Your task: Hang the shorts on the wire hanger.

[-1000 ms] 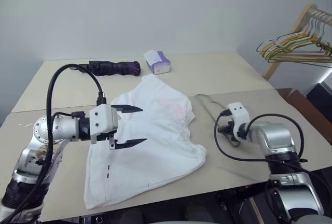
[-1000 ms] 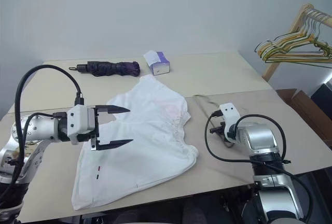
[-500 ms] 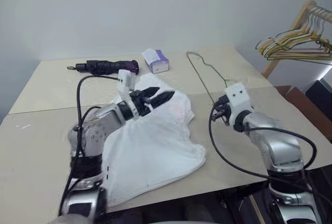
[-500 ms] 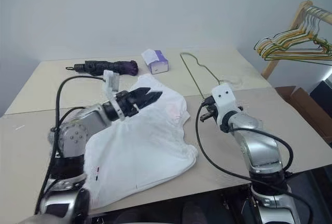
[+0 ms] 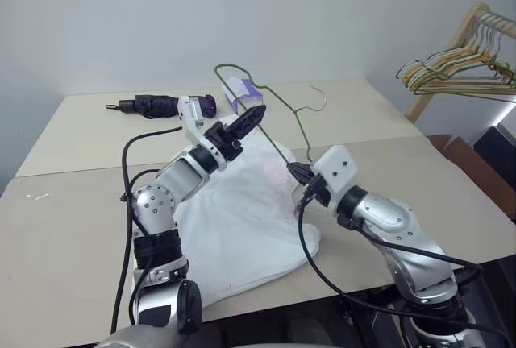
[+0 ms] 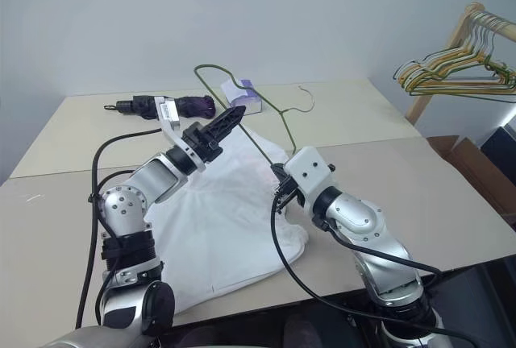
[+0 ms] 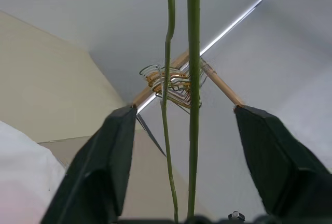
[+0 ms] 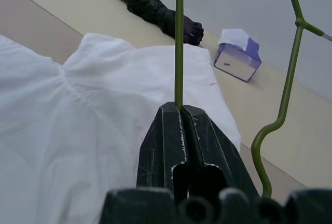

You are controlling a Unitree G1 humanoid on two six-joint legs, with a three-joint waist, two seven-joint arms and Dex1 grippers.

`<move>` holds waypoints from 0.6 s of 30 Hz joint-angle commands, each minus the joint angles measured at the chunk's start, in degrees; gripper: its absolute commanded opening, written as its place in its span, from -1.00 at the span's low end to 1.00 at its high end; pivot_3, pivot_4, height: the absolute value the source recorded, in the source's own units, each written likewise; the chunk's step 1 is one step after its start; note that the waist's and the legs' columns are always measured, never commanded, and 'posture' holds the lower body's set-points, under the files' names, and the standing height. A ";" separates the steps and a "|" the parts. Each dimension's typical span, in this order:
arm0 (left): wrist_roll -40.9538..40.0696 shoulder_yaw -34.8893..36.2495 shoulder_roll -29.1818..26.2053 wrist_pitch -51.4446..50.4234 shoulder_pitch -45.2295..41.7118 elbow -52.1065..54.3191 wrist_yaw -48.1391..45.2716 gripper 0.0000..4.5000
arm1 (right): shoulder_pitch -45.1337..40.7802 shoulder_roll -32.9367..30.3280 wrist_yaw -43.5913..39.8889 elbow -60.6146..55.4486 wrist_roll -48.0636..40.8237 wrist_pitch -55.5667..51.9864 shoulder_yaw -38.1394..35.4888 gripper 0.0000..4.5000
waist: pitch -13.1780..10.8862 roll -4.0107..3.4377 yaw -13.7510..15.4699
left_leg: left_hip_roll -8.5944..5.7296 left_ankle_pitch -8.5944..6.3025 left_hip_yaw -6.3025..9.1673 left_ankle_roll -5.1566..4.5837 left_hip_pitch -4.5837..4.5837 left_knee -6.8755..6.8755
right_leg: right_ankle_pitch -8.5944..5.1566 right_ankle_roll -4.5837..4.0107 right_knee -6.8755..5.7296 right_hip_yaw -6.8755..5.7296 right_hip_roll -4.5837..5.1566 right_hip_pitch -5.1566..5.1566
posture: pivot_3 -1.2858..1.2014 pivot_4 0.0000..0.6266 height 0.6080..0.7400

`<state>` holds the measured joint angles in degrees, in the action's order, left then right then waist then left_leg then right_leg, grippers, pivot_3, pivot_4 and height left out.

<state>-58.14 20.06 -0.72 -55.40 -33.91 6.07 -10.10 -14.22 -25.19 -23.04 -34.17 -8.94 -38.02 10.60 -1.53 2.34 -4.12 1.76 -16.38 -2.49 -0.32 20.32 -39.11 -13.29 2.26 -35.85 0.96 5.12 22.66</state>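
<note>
The white shorts [image 5: 242,219] lie spread flat on the table. My right gripper [image 5: 297,172] hovers over their right edge, shut on one side wire of the thin green wire hanger [image 8: 179,37]. The hanger [image 5: 305,137] is lifted off the table and stands tilted over the shorts, with its hook pointing right. My left gripper [image 5: 251,114] is raised above the far part of the shorts and points up toward the hanger's far end. In the left wrist view its fingers [image 7: 104,162] stand apart with two hanger wires [image 7: 193,53] between them, touching neither.
A folded dark purple umbrella [image 5: 165,105] and a white-and-purple tissue box [image 5: 244,93] lie at the back of the beige table [image 5: 72,227]. A wooden rack with a bunch of hangers [image 5: 459,70] stands beyond the table's right side.
My right gripper lifted the hanger off the table and carried it left over the shorts. My left arm swung up and rolled, bringing its fingers around the hanger wires.
</note>
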 commanded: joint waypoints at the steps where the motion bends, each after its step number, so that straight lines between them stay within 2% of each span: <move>1: -0.80 -1.58 -0.13 0.88 -1.48 1.41 0.84 -0.15 | 0.06 -0.53 -0.01 -0.99 1.95 3.61 0.03 -1.00 | 0.00 0.00 0.03 | 0.00 0.00 -0.02 0.00 0.00 0.00 | 0.00 0.00 0.00 -0.01 0.00 -0.01 | -0.05 -1.00 1.00; 6: -0.72 -2.11 -0.18 2.41 -1.39 0.84 0.58 -0.94 | 0.77 -1.53 -0.62 -0.25 5.07 7.91 1.46 -1.00 | 0.00 0.00 0.01 | 0.00 0.00 -0.14 0.00 -0.01 0.00 | 0.00 0.00 0.04 -0.05 0.00 -0.05 | -0.05 -1.00 1.00; 7: -0.69 -2.26 -0.19 2.70 -1.29 0.97 0.39 -0.99 | 0.95 -1.69 -0.78 -0.14 5.53 8.63 1.63 -1.00 | 0.00 0.00 0.01 | 0.00 0.00 -0.15 0.00 -0.01 0.00 | 0.00 0.00 0.04 -0.05 0.00 -0.04 | -0.05 -1.00 1.00; 12: 1.72 -5.07 -2.05 4.18 -0.84 1.80 -1.91 -0.99 | 1.85 -2.70 -1.50 1.18 8.57 12.87 2.99 -1.00 | -0.01 0.00 -0.04 | -0.01 0.00 -0.19 0.00 -0.01 0.00 | 0.00 0.00 0.06 -0.05 0.00 -0.05 | -0.05 -1.00 1.00; 13: 2.47 -5.90 -2.59 5.19 -0.47 2.32 -3.19 -1.00 | 1.84 -2.97 -1.81 1.40 9.14 13.37 3.24 -0.77 | -0.01 -0.01 -0.07 | 0.00 0.00 -0.19 0.00 -0.02 0.01 | 0.00 -0.01 0.06 -0.05 -0.01 -0.05 | -0.05 -1.00 1.00; 15: 3.11 -6.10 -3.21 7.41 -0.17 2.66 -5.12 -1.00 | 1.83 -2.83 -1.77 1.69 9.71 14.14 2.88 -0.53 | -0.01 -0.01 -0.12 | 0.00 0.00 -0.20 0.00 -0.02 0.01 | -0.01 -0.01 0.06 -0.04 -0.01 -0.05 | -0.05 -1.00 1.00; 18: 3.63 -5.29 -5.47 11.10 -0.16 2.40 -10.21 -1.00 | 2.04 -3.22 -3.28 0.58 6.89 13.95 -0.80 -0.03 | -0.01 -0.01 -0.07 | 0.01 0.00 -0.21 0.00 -0.02 0.01 | -0.01 -0.01 0.06 -0.05 -0.01 -0.05 | -0.05 -1.00 1.00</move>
<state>-54.10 13.87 -5.09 -47.20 -33.32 6.41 -17.04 -11.92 -27.90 -25.66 -31.55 -0.67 -25.02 13.83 -1.55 2.33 -4.19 1.77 -16.38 -2.71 -0.32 20.30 -39.09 -13.30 2.24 -35.79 0.91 5.11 22.61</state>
